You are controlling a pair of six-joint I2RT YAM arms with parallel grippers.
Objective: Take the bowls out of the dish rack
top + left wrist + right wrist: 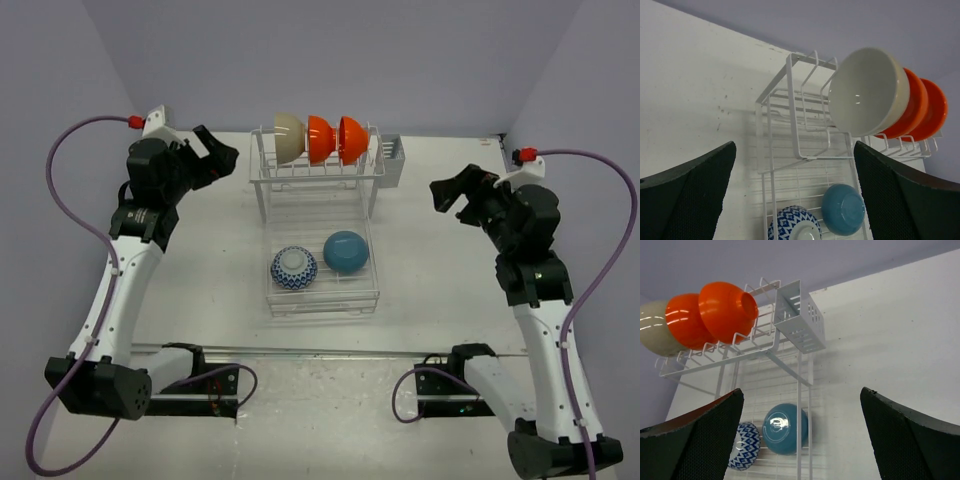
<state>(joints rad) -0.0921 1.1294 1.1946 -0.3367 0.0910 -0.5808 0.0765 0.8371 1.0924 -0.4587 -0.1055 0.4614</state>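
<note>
Dish rack [262, 186] mid-table [440, 290], twd rear. Rear tine sect.: 3 bowls on edge, one row, nested close: left bowl [289, 137], mid bowl [320, 139], right bowl [352, 139]. Caddy [392, 160] at rack's R end. Front tray sect. [322, 300]: tray-left bowl [294, 268], tray-right bowl [346, 252] beside it, slightly further back.

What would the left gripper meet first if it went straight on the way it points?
Probably the left gripper would hit the white wire dish rack at its end frame, just below the glossy cream round bowl; depth is uncertain.
</note>
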